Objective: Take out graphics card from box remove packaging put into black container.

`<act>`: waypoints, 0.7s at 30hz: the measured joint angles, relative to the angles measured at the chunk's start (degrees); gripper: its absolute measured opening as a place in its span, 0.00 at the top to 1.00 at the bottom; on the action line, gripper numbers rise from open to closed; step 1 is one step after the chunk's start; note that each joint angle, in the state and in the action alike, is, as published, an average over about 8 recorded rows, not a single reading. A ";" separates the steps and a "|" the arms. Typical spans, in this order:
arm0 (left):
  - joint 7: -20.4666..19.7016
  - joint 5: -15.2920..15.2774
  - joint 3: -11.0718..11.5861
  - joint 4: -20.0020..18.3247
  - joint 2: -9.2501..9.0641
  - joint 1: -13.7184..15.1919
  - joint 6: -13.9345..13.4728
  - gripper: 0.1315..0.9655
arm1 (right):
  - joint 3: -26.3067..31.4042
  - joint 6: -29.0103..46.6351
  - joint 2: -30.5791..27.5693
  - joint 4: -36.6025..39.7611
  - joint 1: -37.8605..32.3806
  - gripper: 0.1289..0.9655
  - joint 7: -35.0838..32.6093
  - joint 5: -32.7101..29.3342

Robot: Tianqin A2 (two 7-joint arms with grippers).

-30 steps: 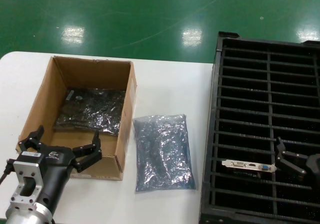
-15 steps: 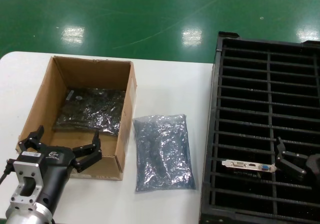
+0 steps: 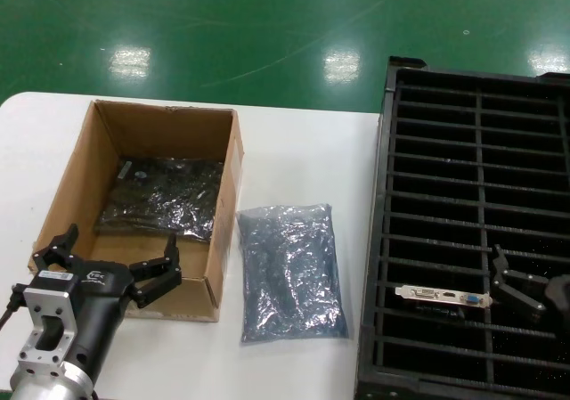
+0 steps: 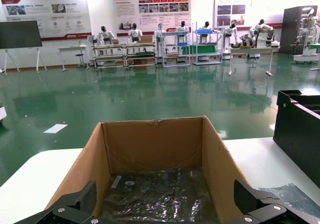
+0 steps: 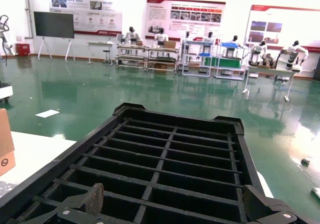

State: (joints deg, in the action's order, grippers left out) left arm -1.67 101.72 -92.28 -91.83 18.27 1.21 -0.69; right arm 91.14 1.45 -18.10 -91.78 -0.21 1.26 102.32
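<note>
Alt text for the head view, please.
A graphics card sits slotted in the black container at right, the open right gripper beside it. The empty packaging lies on the white table; the open left gripper hovers at the box.

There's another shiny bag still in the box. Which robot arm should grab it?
Probably the left. The left gripper hangs open at the box's near wall, close to the bagged item inside. The right gripper is far off, over the black container.
</note>
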 joint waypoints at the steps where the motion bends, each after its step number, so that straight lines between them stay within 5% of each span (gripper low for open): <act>1: 0.00 0.00 0.00 0.00 0.00 0.00 0.00 0.00 | 0.00 0.00 0.00 0.00 0.00 0.00 0.00 0.00; 21: 0.00 0.00 0.00 0.00 0.00 0.00 0.00 0.00 | 0.00 0.00 0.00 0.00 0.00 0.00 0.00 0.00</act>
